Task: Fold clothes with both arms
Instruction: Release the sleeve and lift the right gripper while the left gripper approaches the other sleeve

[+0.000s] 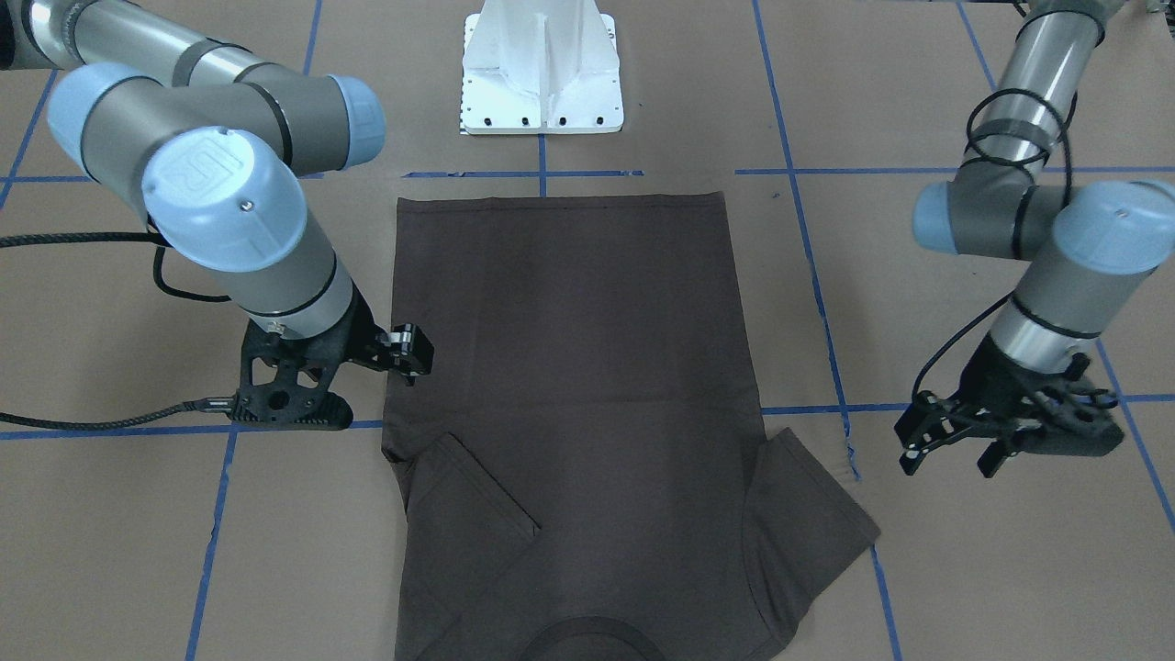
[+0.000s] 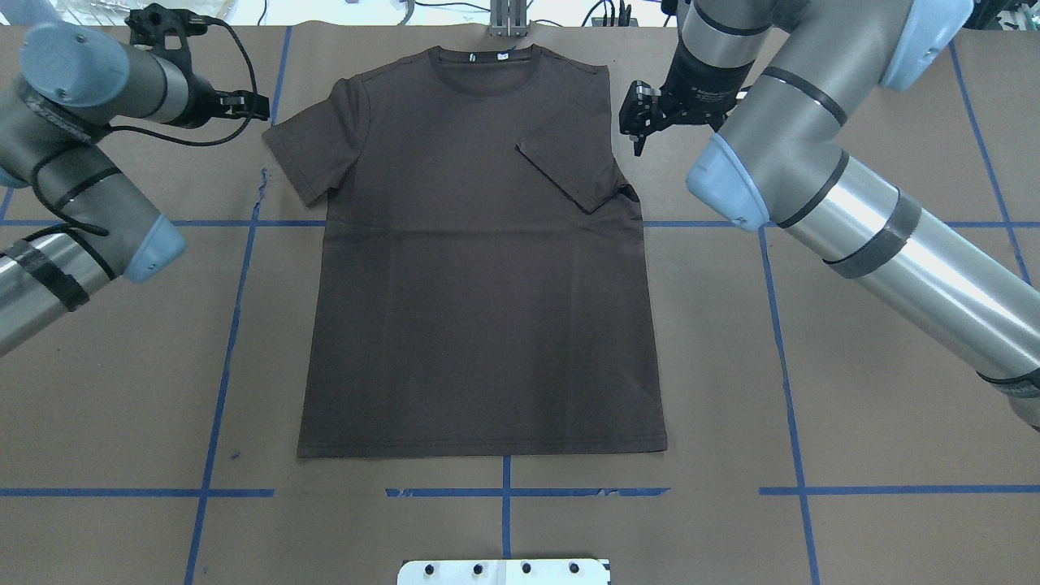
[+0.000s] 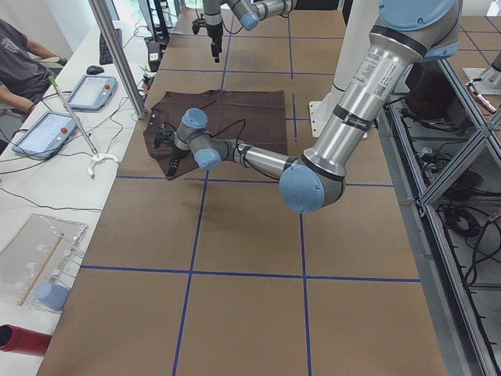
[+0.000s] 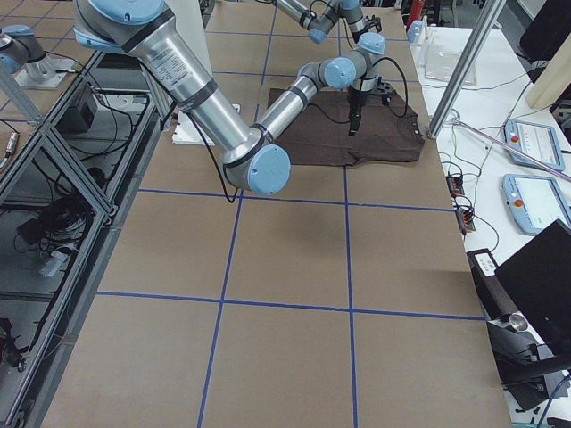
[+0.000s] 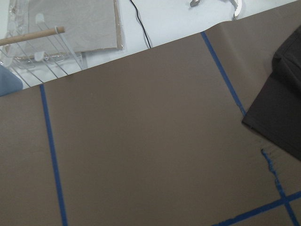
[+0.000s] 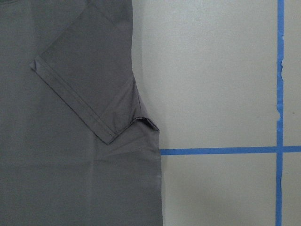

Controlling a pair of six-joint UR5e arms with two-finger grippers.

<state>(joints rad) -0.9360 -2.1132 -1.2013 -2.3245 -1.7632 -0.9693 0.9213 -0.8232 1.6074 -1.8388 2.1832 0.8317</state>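
The dark brown T-shirt lies flat on the brown table, collar away from the robot and hem towards it. One sleeve is folded inward onto the chest, and it shows in the right wrist view. The other sleeve lies spread out. My right gripper hovers just beside the shirt's edge near the folded sleeve, empty and apparently open; it also shows in the front view. My left gripper is open and empty, off the shirt beyond the spread sleeve.
The white pedestal base stands beyond the hem. Blue tape lines grid the table. Operators' tablets and cables lie past the collar-side edge. A wire rack shows in the left wrist view.
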